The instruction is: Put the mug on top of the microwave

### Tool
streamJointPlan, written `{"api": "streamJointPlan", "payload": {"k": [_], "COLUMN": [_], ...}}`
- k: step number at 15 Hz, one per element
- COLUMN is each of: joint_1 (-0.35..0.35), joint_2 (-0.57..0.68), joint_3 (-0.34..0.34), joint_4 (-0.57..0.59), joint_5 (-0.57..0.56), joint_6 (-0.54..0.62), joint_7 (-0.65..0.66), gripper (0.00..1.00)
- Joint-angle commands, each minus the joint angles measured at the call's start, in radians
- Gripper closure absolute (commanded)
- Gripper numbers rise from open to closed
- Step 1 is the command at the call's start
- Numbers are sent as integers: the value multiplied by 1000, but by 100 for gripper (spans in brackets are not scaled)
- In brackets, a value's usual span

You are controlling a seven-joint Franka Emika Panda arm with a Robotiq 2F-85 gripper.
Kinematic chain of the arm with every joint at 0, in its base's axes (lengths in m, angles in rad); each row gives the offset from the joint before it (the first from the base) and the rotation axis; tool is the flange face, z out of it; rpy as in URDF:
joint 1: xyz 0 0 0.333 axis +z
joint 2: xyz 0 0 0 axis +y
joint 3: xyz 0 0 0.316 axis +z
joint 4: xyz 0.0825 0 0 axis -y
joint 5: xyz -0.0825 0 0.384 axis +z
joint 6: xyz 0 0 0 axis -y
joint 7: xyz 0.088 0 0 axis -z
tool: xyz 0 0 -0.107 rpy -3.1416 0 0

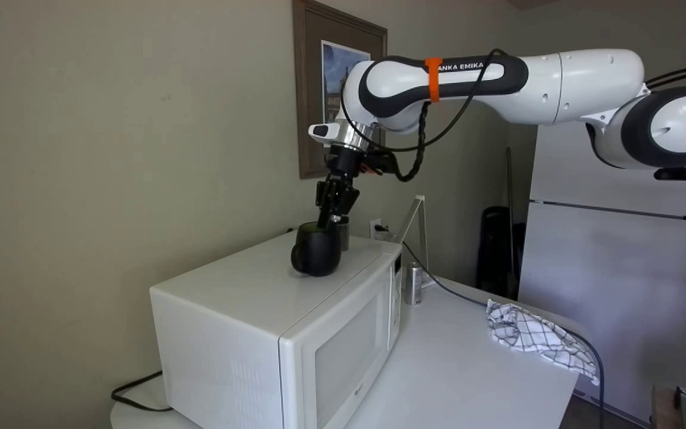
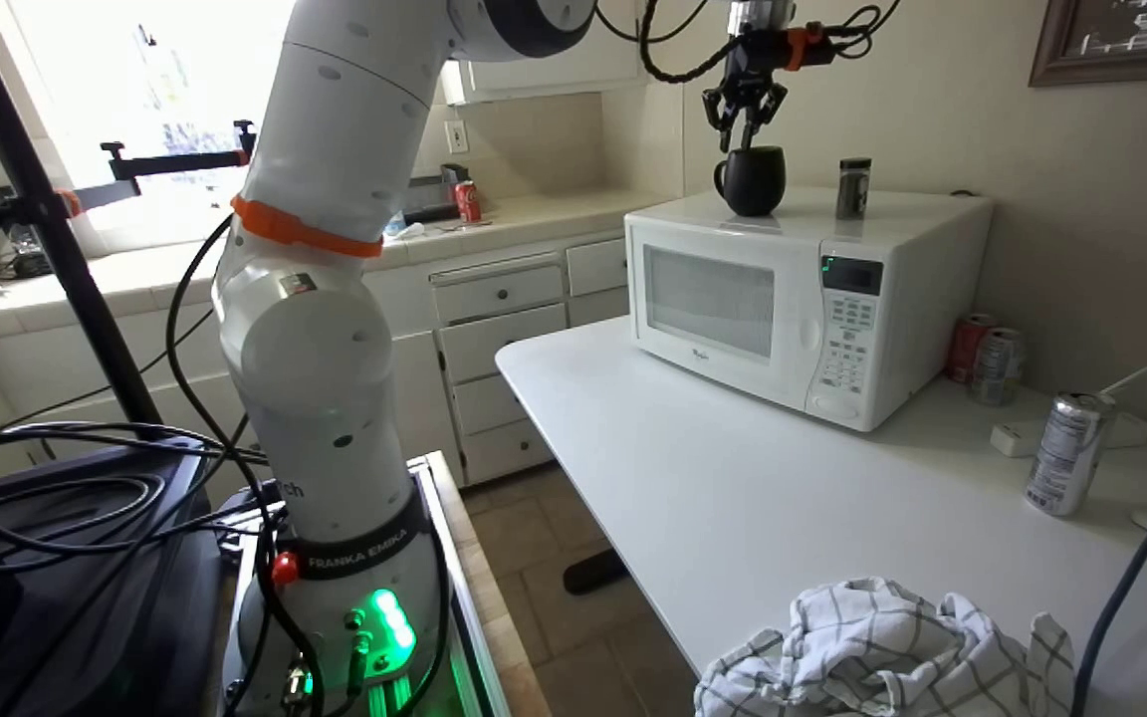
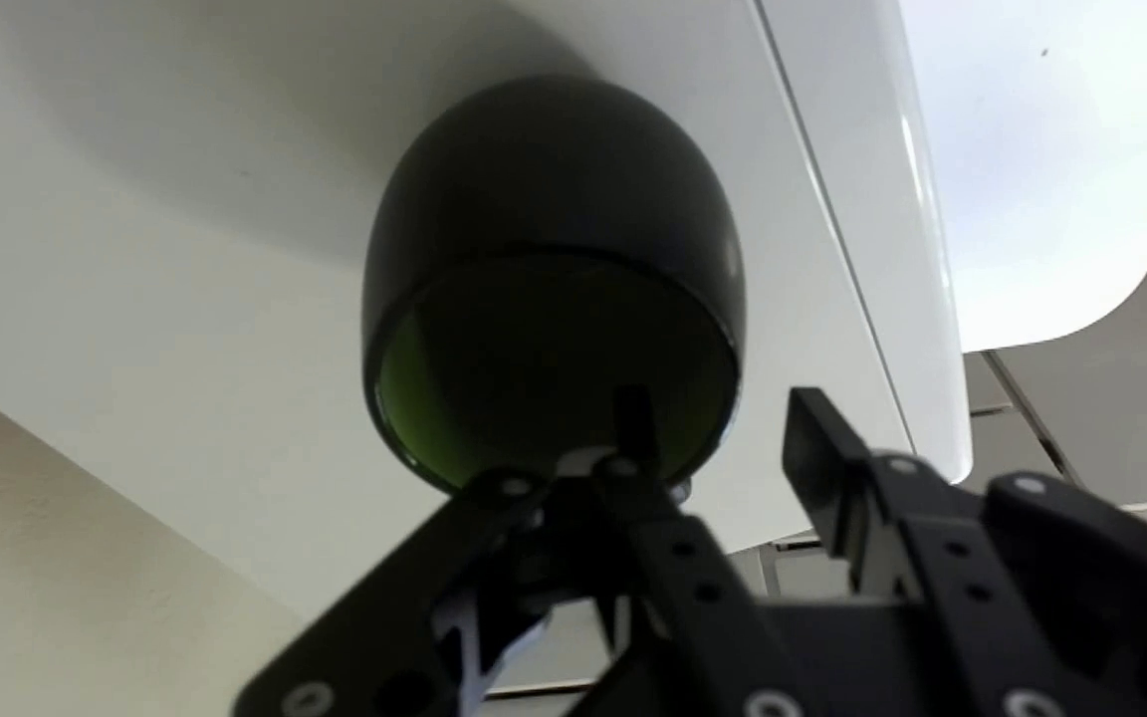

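Note:
The black mug (image 1: 316, 253) stands upright on the flat top of the white microwave (image 1: 224, 298) in both exterior views, where the mug (image 2: 755, 182) is close to the front edge of the microwave (image 2: 708, 299). Its handle points left in an exterior view. In the wrist view the mug (image 3: 554, 169) shows its open mouth and greenish inside. My gripper (image 3: 718, 418) is open there, one finger over the mouth, the other outside the rim. The gripper (image 2: 738, 137) points down at the rim in both exterior views. Whether a finger touches the mug cannot be told.
A slim grey cylinder (image 2: 853, 189) stands on the microwave beside the mug. Cans (image 2: 997, 366) stand by the wall, and a silver can (image 2: 1066, 453) stands on the white table (image 2: 733, 478). A checked cloth (image 2: 882, 647) and a cable (image 2: 1141, 568) lie toward the table's near end.

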Motion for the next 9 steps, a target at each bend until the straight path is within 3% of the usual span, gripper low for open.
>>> {"api": "streamJointPlan", "payload": {"k": [1,5,9], "joint_1": [0,-2,-30], "joint_2": [6,-62,-224], "joint_3": [0,-49,-125], "joint_4": [64,80,-43], "joint_5": [-7,-50,-136], "joint_6": [-39,-145,-207], "joint_7": [-4,133,228], "gripper": [29,1,0]}}
